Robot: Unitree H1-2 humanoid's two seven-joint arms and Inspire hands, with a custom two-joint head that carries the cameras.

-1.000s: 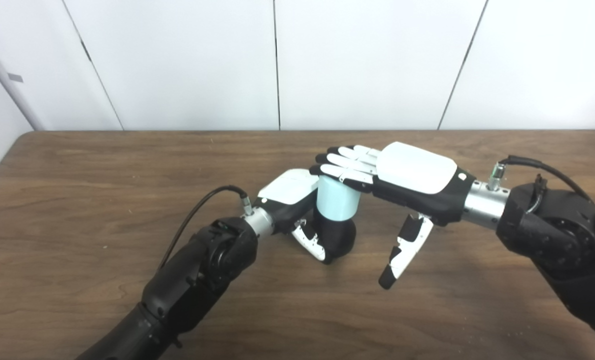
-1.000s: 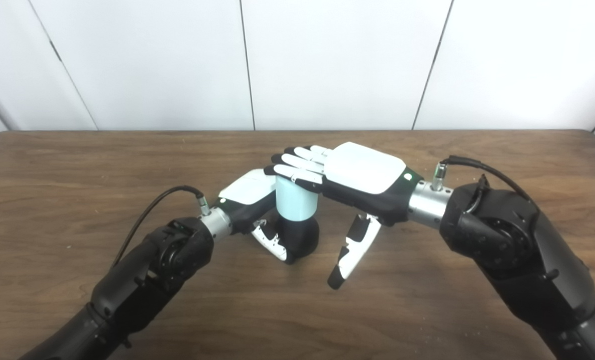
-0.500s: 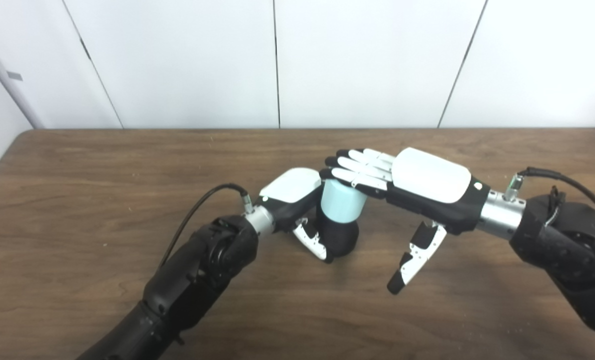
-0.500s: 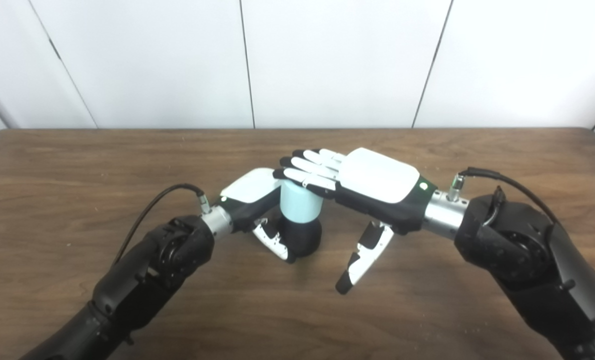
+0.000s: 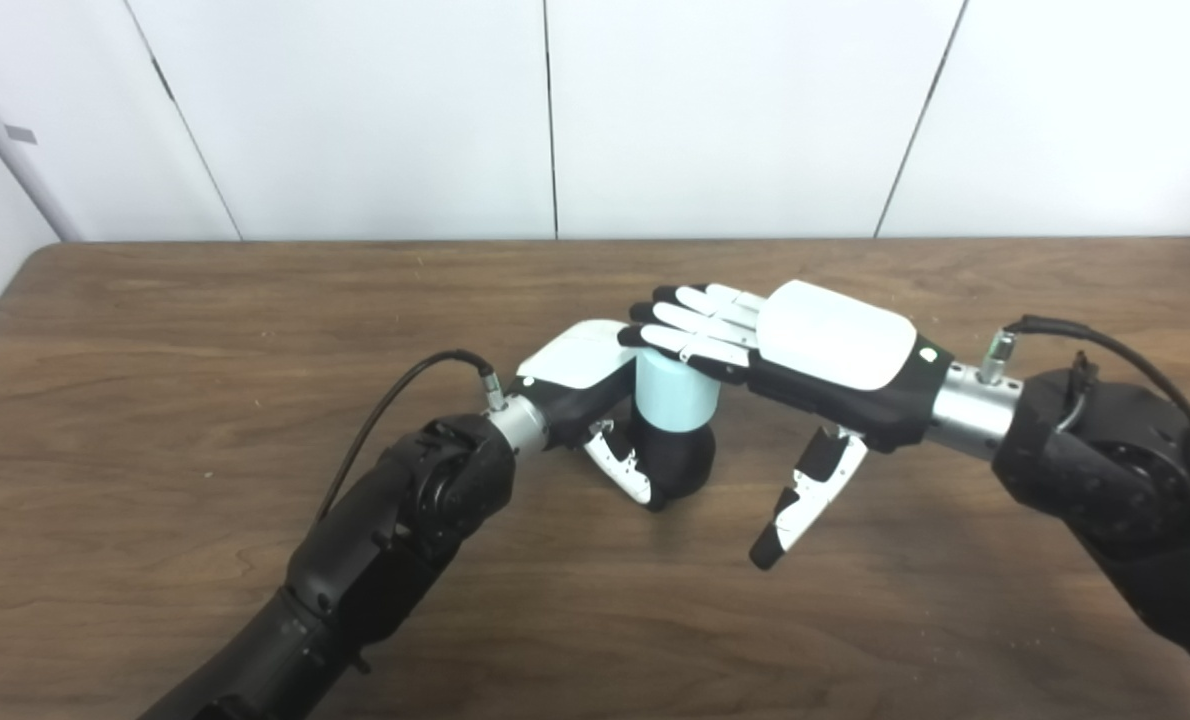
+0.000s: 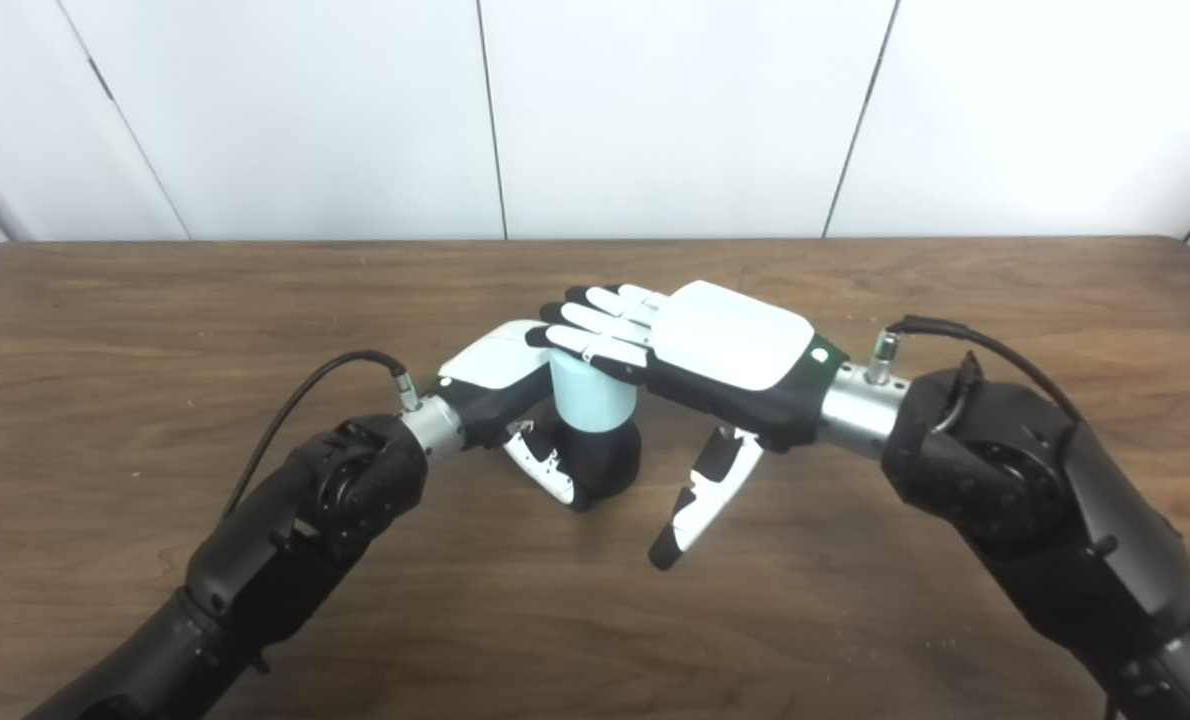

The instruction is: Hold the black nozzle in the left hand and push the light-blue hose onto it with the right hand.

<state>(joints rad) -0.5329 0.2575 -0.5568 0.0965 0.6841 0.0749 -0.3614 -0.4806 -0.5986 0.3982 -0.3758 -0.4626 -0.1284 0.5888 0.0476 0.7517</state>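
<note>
Right hand (image 5: 805, 360) back left, lower.

Right hand (image 5: 815, 355) lies flat across hose (image 5: 675, 392) top, blocking access from above; surrounding table (image 5: 205, 330) unobstructed.

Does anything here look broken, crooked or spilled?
Nothing stands out. The light-blue hose sits upright on the black nozzle, which the left hand grips, while the right hand lies flat on top. The table shows no spill.

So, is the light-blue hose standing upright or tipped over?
Upright: the light-blue hose stands vertically on the black nozzle, with the right hand flat on its top.
</note>
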